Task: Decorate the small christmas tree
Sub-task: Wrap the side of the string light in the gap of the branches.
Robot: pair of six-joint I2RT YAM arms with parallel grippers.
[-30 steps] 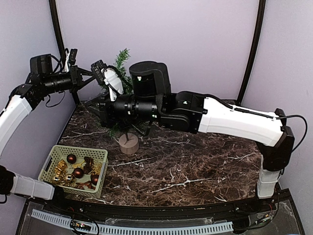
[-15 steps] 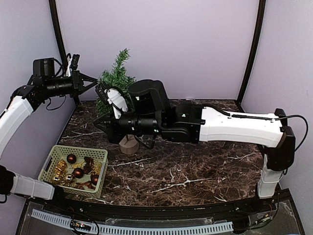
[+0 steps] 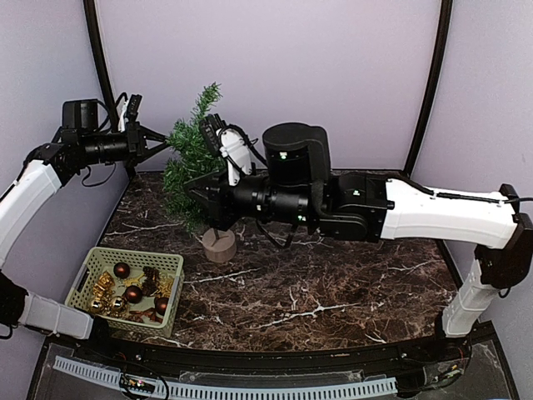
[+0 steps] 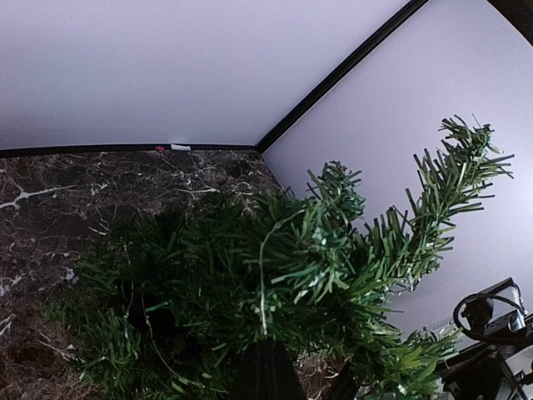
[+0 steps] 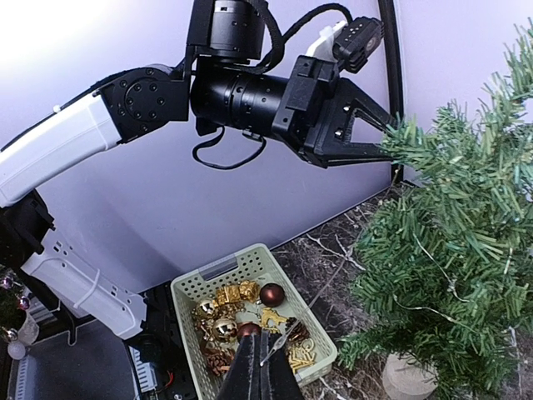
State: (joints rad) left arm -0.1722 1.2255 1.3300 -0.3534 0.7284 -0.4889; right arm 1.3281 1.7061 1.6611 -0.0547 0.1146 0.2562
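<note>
Tree (image 3: 191,158) stands in the left half of the table (image 3: 333,292), about midway between the far and near edges. Its round base (image 3: 219,244) is well in from the left edge, and its green top is close to the far-left corner, where two walls (image 3: 275,75) meet. That corner leaves little room behind and left of the branches.

The left gripper (image 3: 168,143) reaches in high from over the left edge. Its tips are at the needles on the tree's left side, pressed together.

The right arm (image 3: 416,208) lies across the table from the right edge at branch height. The right gripper (image 5: 258,375) sits just beside the tree's near-right side, fingers pressed together. A thin thread (image 5: 310,315) runs from their tips toward the branches; whether it is pinched is unclear.

A basket (image 3: 133,252) of dark red balls (image 3: 122,270) and gold trinkets (image 3: 104,287) fills the near-left corner, apart from the base. Open marble stretches from the base to the right and near edges, under the arm.
</note>
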